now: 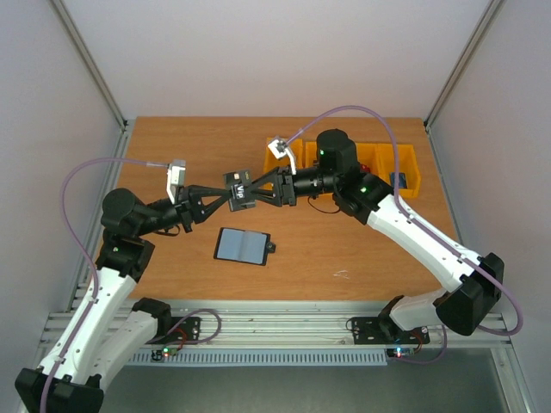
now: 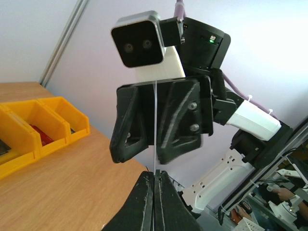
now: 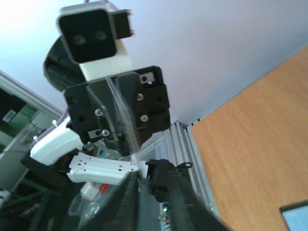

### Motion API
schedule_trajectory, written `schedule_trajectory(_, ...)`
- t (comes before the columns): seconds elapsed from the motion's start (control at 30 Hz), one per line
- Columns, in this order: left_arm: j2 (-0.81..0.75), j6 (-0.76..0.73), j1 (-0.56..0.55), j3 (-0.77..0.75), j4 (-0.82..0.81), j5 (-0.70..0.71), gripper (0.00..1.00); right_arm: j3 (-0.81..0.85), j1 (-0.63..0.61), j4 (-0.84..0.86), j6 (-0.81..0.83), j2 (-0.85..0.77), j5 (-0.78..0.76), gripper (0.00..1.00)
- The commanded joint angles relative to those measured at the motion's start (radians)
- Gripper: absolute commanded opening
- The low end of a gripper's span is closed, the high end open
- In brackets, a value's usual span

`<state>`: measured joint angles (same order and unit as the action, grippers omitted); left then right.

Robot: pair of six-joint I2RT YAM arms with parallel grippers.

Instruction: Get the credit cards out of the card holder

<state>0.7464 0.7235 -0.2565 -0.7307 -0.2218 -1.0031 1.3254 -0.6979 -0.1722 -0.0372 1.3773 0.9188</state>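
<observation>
L gripper clamped on dark VIP card mid-air. R gripper straddles its other edge, can't tell if it's gripping. Open wallet on table, 6 o'clock of card.

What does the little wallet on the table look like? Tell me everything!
The card holder lies open and flat on the wooden table, near the middle. Its two inner faces look smooth grey-blue, framed by a black edge, with a little black tab sticking out from one side. Only the table touches it.
</observation>
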Motion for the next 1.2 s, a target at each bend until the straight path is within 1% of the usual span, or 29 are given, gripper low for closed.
schedule_trajectory(0.0, -0.003, 0.012, -0.005, 0.003, -0.059, -0.026, 0.0, 0.023, -0.011, 0.064, -0.026, 0.003, 0.041, 0.03)
schedule_trajectory(0.03, -0.003, 0.009, -0.006, 0.002, -0.054, -0.023, 0.0, 0.021, -0.012, 0.066, -0.024, 0.002, 0.047, 0.01)
schedule_trajectory(0.1, -0.004, -0.005, -0.007, -0.003, -0.009, 0.0, 0.0, 0.016, -0.011, 0.055, -0.012, -0.011, 0.036, 0.01)
schedule_trajectory(0.13, -0.007, -0.018, -0.007, -0.006, 0.046, 0.045, 0.01, 0.019, -0.006, 0.029, 0.001, -0.017, 0.017, 0.01)
schedule_trajectory(0.17, -0.013, -0.048, -0.008, -0.012, 0.142, 0.129, 0.17, 0.029, 0.004, -0.014, 0.017, -0.019, -0.005, 0.01)
schedule_trajectory(0.2, -0.018, -0.078, -0.009, -0.02, 0.259, 0.251, 0.39, 0.042, 0.022, -0.075, 0.021, -0.019, -0.032, 0.01)
schedule_trajectory(0.23, -0.02, -0.129, -0.009, -0.025, 0.374, 0.401, 0.58, 0.061, 0.046, -0.178, 0.061, -0.014, -0.064, 0.01)
schedule_trajectory(0.3, -0.006, -0.181, -0.008, -0.02, 0.555, 0.72, 0.92, 0.107, 0.126, -0.368, 0.089, 0.01, -0.149, 0.01)
schedule_trajectory(0.33, 0.003, -0.222, -0.006, -0.013, 0.619, 0.838, 0.98, 0.138, 0.164, -0.469, 0.099, 0.025, -0.199, 0.01)
schedule_trajectory(0.4, 0.007, -0.308, -0.004, 0.024, 0.675, 0.966, 0.99, 0.217, 0.247, -0.717, 0.113, 0.083, -0.38, 0.01)
schedule_trajectory(0.47, -0.005, -0.355, -0.003, 0.064, 0.713, 1.046, 0.99, 0.295, 0.331, -0.904, 0.142, 0.162, -0.473, 0.01)
schedule_trajectory(0.5, -0.011, -0.35, -0.002, 0.082, 0.724, 1.06, 0.99, 0.323, 0.362, -0.952, 0.168, 0.196, -0.502, 0.01)
schedule_trajectory(0.6, -0.03, -0.307, 0.012, 0.143, 0.705, 1.032, 0.99, 0.402, 0.416, -1.026, 0.231, 0.303, -0.571, 0.01)
schedule_trajectory(0.73, -0.035, -0.259, 0.03, 0.217, 0.651, 1.01, 0.99, 0.59, 0.428, -1.114, 0.305, 0.509, -0.705, 0.01)
schedule_trajectory(0.9, -0.043, -0.27, 0.043, 0.257, 0.629, 1.017, 0.99, 0.826, 0.435, -1.201, 0.359, 0.732, -0.826, 0.01)
schedule_trajectory(1.1, -0.043, -0.27, 0.055, 0.286, 0.599, 1.007, 0.99, 1.125, 0.455, -1.283, 0.353, 0.967, -0.845, 0.01)
schedule_trajectory(1.17, -0.042, -0.269, 0.058, 0.291, 0.591, 1.006, 0.99, 1.187, 0.457, -1.302, 0.349, 1.041, -0.843, 0.01)
